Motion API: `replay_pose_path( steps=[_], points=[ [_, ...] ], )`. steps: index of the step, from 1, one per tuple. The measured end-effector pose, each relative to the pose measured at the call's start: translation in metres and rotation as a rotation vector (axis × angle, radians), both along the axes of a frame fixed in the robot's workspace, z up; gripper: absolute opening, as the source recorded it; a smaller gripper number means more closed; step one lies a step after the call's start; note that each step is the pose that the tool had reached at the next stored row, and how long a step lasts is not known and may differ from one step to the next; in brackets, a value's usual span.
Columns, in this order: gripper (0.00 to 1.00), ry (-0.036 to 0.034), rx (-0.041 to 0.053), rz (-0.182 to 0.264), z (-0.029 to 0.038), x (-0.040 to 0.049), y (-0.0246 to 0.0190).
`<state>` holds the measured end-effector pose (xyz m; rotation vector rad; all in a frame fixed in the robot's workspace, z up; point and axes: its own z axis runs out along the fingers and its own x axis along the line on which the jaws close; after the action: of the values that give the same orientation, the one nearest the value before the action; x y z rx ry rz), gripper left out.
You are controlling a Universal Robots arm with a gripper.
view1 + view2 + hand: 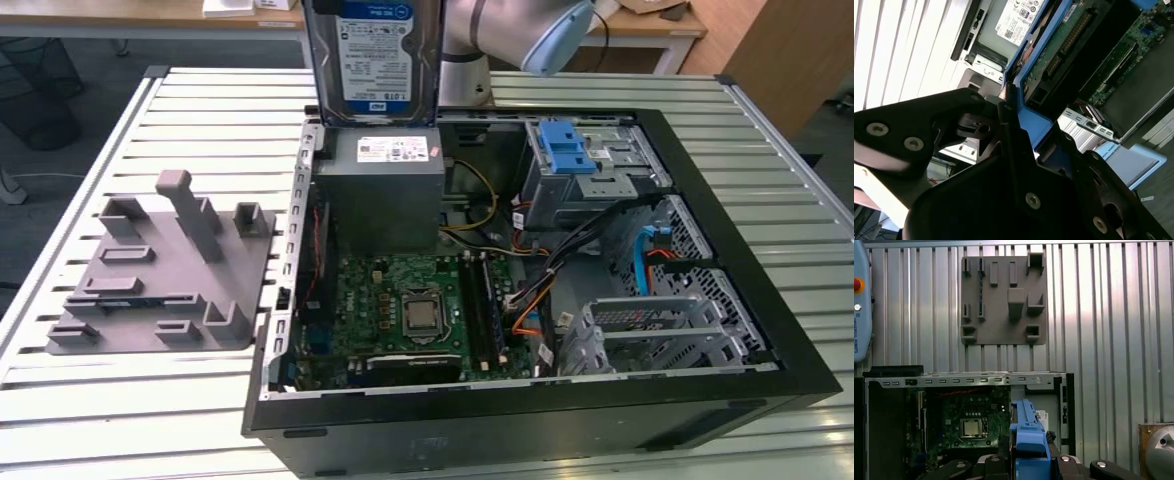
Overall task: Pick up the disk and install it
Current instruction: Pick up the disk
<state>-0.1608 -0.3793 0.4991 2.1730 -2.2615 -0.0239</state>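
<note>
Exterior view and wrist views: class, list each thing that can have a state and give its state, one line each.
disk: upright, held in the air, not yet installed.
gripper: shut on the disk.
case: lying on its side, panel off, inside exposed.
fixture: flat on the table, beside the case.

Jaws clamped on disk [1064, 45], motherboard [1151, 27] beyond
</note>
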Motion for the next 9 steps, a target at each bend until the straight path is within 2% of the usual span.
replay_pose_path(
  steps=[9],
  points=[
    [0.36,0.0001,-0.0001,-0.004,-0.0034,0.0000,-0.0252]
  ],
)
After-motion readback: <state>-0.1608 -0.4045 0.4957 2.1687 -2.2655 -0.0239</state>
